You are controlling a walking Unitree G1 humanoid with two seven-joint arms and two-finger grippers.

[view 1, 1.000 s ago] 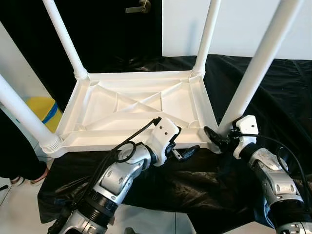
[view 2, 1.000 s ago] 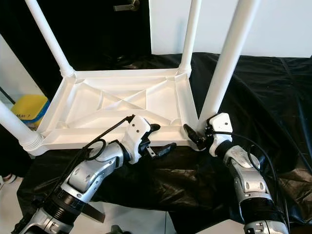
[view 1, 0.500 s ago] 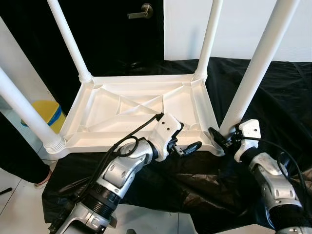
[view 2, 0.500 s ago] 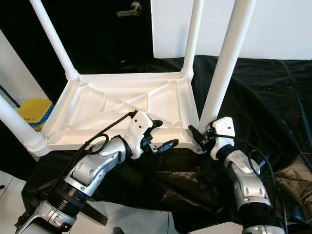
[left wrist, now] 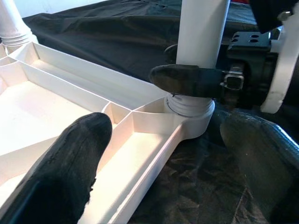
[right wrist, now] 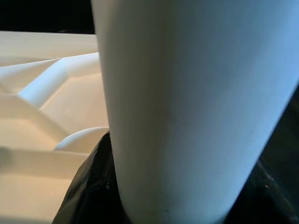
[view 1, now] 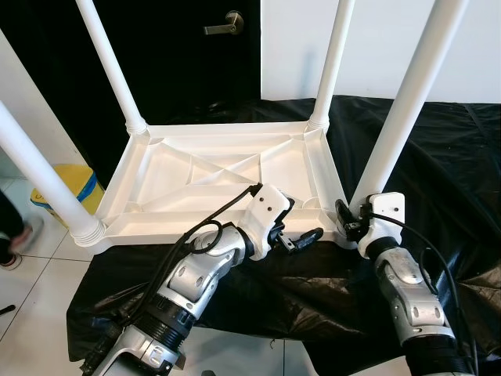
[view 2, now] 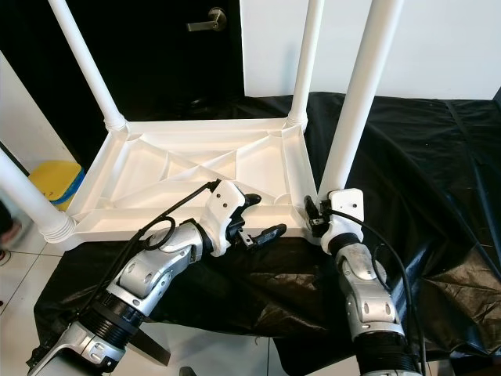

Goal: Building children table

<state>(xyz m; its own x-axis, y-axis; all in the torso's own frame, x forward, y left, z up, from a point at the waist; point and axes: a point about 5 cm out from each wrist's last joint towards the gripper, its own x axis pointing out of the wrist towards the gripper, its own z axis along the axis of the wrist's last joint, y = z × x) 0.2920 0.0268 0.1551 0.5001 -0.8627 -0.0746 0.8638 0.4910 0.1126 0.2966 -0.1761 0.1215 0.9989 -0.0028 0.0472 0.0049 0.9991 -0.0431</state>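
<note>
A white plastic children's table lies upside down on a black cloth, its four legs pointing up. My left gripper is open and straddles the table's near rim: one finger hangs over the ribbed inside, the other over the cloth outside. My right gripper is at the base of the near right leg, just above its collar. One of its black fingers lies across the front of that leg. In the right wrist view the leg stands very close between the fingers.
The black cloth spreads under the table and hangs over the near edge. A yellow bin stands on the tiled floor at the left, with a person's foot near it. Behind are a dark door with a handle and a white wall.
My right gripper has moved left, swinging round the base of the near right leg. My left gripper was already at the near rim a second ago and has shifted only slightly since.
</note>
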